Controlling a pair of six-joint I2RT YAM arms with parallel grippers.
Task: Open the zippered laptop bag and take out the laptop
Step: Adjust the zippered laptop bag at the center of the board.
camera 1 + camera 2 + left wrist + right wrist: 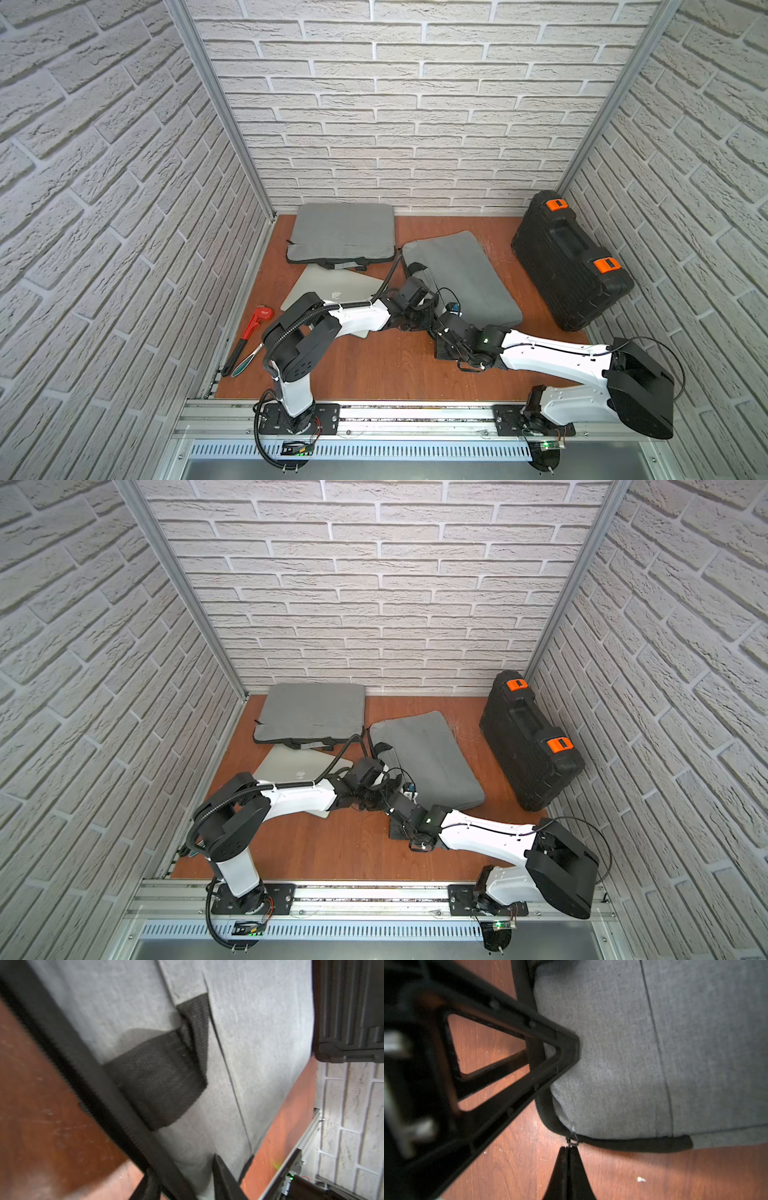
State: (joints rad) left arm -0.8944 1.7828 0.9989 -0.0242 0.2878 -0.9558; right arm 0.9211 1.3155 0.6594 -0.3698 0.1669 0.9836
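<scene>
here right jaws pinch the zipper pull; left jaws straddle the bag, grip unclear.

Both top views look steeply down from high above the arms' aluminium base rail toward the white brick-pattern back wall, and share nearly the whole reddish-brown wooden desk. The left wrist camera sits very close over the grey fabric laptop bag with black zip edging, its picture blurred. The right wrist camera is equally close at that bag's rounded corner. Both wrist views share bag and desk.
</scene>
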